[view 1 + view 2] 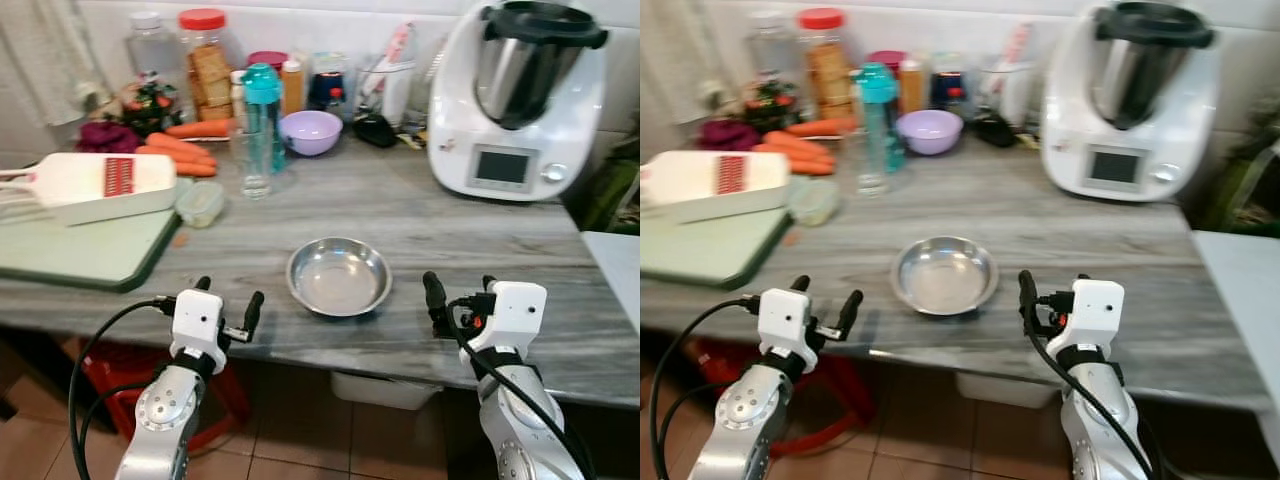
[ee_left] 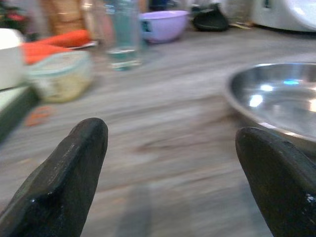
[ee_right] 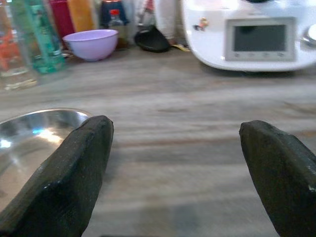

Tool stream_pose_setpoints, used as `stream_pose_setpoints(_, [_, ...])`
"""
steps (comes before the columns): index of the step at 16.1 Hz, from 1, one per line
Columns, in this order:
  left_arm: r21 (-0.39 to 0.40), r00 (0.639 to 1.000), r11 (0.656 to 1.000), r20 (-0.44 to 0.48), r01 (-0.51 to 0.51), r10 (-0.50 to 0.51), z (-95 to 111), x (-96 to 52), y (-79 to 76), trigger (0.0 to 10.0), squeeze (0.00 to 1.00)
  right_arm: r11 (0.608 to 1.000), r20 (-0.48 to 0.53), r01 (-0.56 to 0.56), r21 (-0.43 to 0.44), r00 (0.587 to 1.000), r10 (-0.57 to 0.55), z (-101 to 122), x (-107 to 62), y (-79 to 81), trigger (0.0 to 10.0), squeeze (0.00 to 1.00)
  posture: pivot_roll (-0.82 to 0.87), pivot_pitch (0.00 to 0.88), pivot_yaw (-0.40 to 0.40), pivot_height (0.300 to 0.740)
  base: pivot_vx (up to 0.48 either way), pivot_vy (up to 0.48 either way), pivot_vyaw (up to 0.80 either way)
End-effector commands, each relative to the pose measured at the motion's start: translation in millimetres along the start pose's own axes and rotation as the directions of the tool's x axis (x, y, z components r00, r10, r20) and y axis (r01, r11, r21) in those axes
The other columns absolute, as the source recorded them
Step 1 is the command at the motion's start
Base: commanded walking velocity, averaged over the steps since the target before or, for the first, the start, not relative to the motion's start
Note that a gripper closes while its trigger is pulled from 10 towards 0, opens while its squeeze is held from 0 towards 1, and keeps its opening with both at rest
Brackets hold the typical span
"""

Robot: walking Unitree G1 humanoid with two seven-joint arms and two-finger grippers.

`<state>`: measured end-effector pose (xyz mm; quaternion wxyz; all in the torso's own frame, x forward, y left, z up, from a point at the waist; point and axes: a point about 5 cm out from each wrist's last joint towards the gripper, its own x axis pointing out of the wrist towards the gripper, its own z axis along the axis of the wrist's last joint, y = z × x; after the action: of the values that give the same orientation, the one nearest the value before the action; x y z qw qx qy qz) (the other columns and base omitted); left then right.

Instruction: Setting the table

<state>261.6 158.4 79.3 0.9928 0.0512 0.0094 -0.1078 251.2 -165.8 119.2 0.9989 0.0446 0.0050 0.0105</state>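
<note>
An empty steel bowl (image 1: 339, 276) sits near the front edge of the grey wooden counter (image 1: 400, 215). My left gripper (image 1: 229, 292) hovers open at the counter's front edge, just left of the bowl. On the bowl's other side, my right gripper (image 1: 460, 284) is held a little higher, also open. Neither gripper touches or holds anything. In the left wrist view the bowl (image 2: 276, 98) lies beside one black finger (image 2: 69, 182). The right wrist view has the bowl (image 3: 34, 143) low beside its fingers (image 3: 74, 177).
A green cutting board (image 1: 90, 250) carries a white slicer (image 1: 100, 185) at the left. Behind are a small lidded tub (image 1: 200, 203), a glass (image 1: 256, 165), a teal bottle (image 1: 262, 110), carrots (image 1: 185, 145) and a purple bowl (image 1: 311, 131). A white kitchen machine (image 1: 515, 100) stands back right.
</note>
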Motion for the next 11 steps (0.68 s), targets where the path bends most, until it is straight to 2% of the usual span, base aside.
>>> stream_pose_setpoints(1, [0.007, 1.0, 1.0, -0.025, 0.004, -0.004, -2.5, -0.8, -0.6, 10.0, 0.0, 1.0, 0.005, -0.013, 0.009, 1.0, 0.013, 1.3, 0.9, 3.0, 10.0, 0.0, 0.03, 0.0, 0.002, 0.74, 0.0, 0.0, -0.57])
stream_pose_setpoints(3, [0.013, 1.0, 1.0, -0.025, 0.007, -0.007, -2.2, 0.6, -1.0, 10.0, 0.0, 1.0, 0.008, -0.015, 0.013, 1.0, 0.015, 1.9, 2.7, 4.3, 10.0, 0.0, 0.03, 0.0, 0.007, 0.74, 0.0, 0.0, 0.0])
stream_pose_setpoints(7, [0.023, 1.0, 1.0, -0.024, 0.005, -0.004, 0.0, 4.5, 0.5, 10.0, 0.0, 1.0, 0.018, -0.013, 0.021, 1.0, 0.012, 3.7, 6.6, 3.5, 10.0, 0.0, 0.02, 0.0, 0.01, 0.74, -0.265, 0.0, 0.0])
stream_pose_setpoints(8, [0.022, 1.0, 1.0, -0.026, 0.004, -0.004, -0.2, 4.7, 0.3, 10.0, 0.0, 0.998, 0.022, -0.019, 0.054, 1.0, 0.018, 3.9, 6.6, 3.4, 10.0, 0.0, 0.03, 0.0, 0.007, 0.74, -0.296, 0.0, 0.0])
stream_pose_setpoints(11, [0.02, 0.999, 1.0, -0.033, 0.008, -0.007, -2.5, 3.4, -2.1, 10.0, 0.0, 0.999, 0.022, -0.028, 0.047, 0.999, 0.027, 3.7, 6.4, 4.7, 10.0, 0.0, 0.03, 0.0, 0.004, 0.74, -0.315, 0.0, 0.0])
